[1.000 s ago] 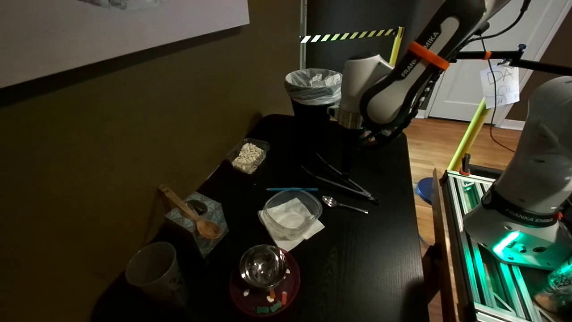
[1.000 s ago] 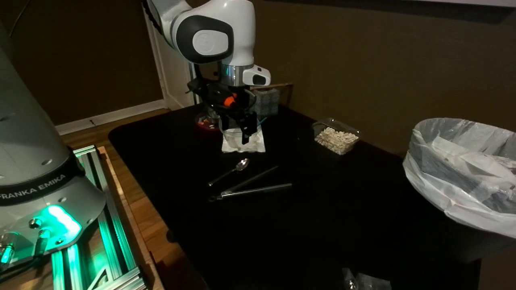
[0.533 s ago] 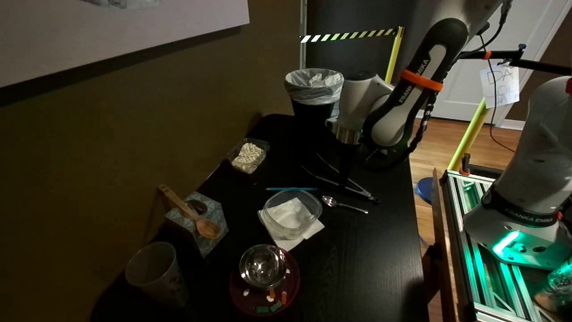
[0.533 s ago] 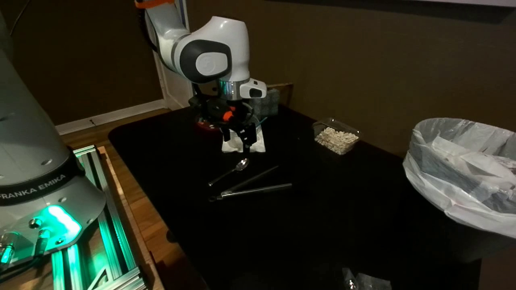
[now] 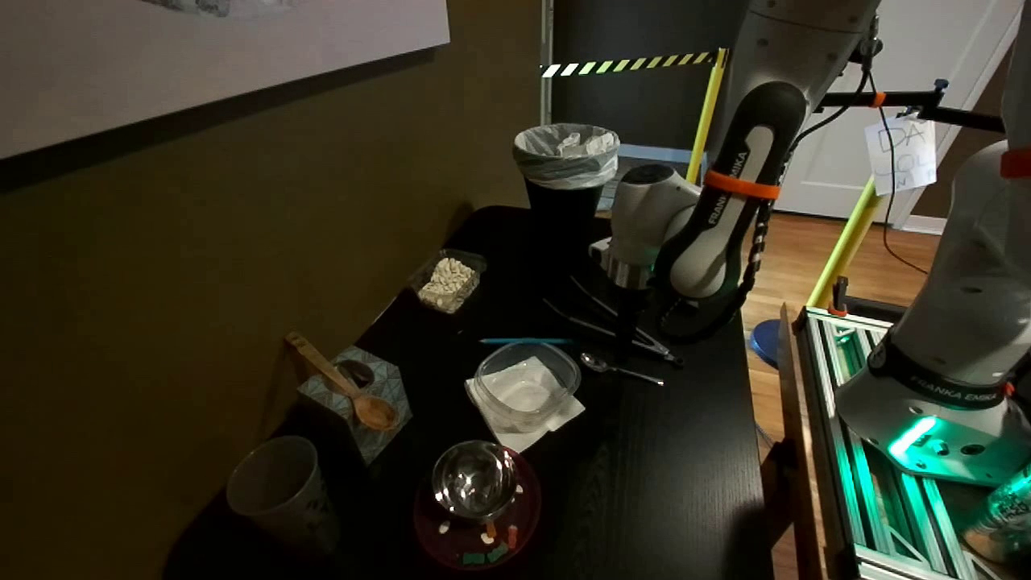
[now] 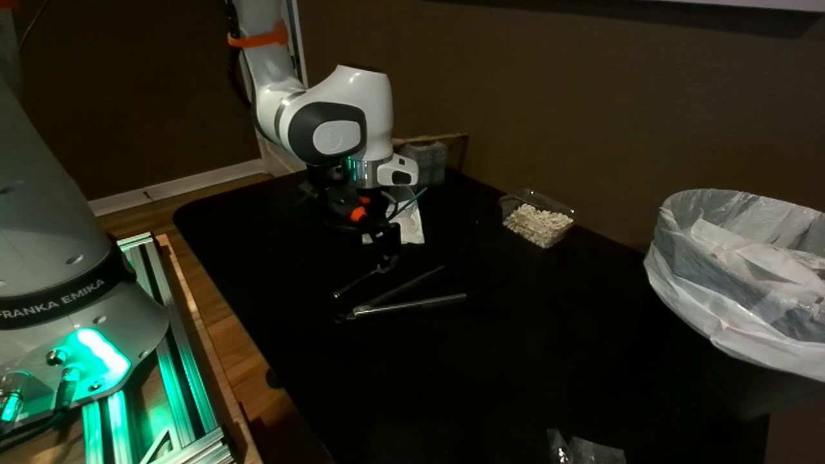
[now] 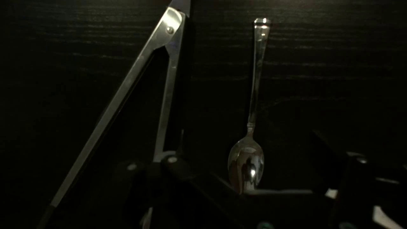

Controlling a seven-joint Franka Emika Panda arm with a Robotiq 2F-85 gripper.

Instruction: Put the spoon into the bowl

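A brown wall (image 5: 242,258) runs along a black table (image 5: 668,483). The wrist view shows the gripper (image 7: 251,146) spread wide, the spoon (image 7: 252,109) loose in its gap; in an exterior view a finger (image 6: 387,241) hides part of the spoon's head. In an exterior view the plastic bowl (image 5: 525,399) shows whole on white napkins (image 5: 523,441), while in an exterior view the arm (image 6: 335,132) covers much of it. The spoon lies on the table between that bowl and the tongs (image 7: 118,98). A blue pencil (image 5: 526,341) rests just beside the bowl; a bagged trash can (image 5: 564,176) stands near the table's end.
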